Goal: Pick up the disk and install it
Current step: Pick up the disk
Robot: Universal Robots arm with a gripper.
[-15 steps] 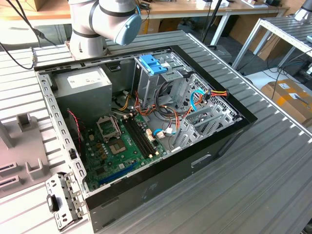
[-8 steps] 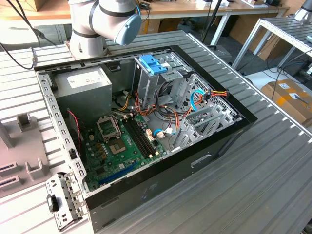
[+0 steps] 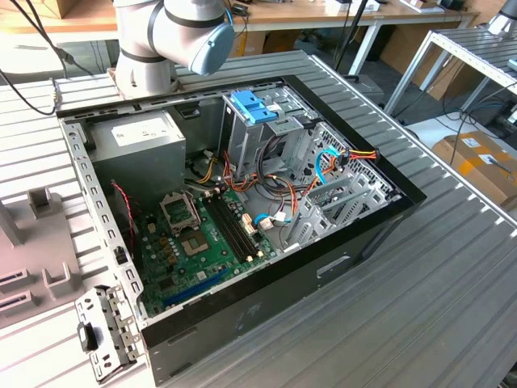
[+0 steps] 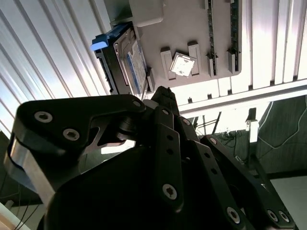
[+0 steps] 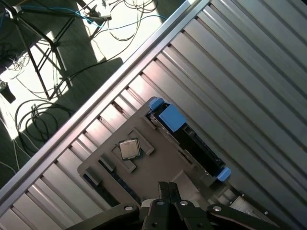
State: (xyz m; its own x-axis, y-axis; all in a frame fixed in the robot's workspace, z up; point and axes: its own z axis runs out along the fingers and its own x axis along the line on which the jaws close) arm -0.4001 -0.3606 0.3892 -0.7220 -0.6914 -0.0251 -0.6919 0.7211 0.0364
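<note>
The disk (image 5: 192, 141) stands on edge in a slot of a grey holder plate (image 5: 144, 175), its light blue carrier bracket (image 5: 169, 116) along its rim. In the second wrist view the disk (image 4: 125, 60) shows its white-and-blue label. My gripper (image 5: 168, 186) hovers over the holder plate, apart from the disk, with its black fingers pressed together and nothing between them. The fingertips (image 4: 164, 92) are well above the disk's edge.
An open computer case (image 3: 380, 222) lies on the ribbed metal table, with a green motherboard (image 3: 202, 234) and a metal drive cage topped by a blue latch (image 3: 253, 105). A small silver chip (image 5: 128, 149) rests on the holder plate. Cables and a stand are on the floor beyond the table edge.
</note>
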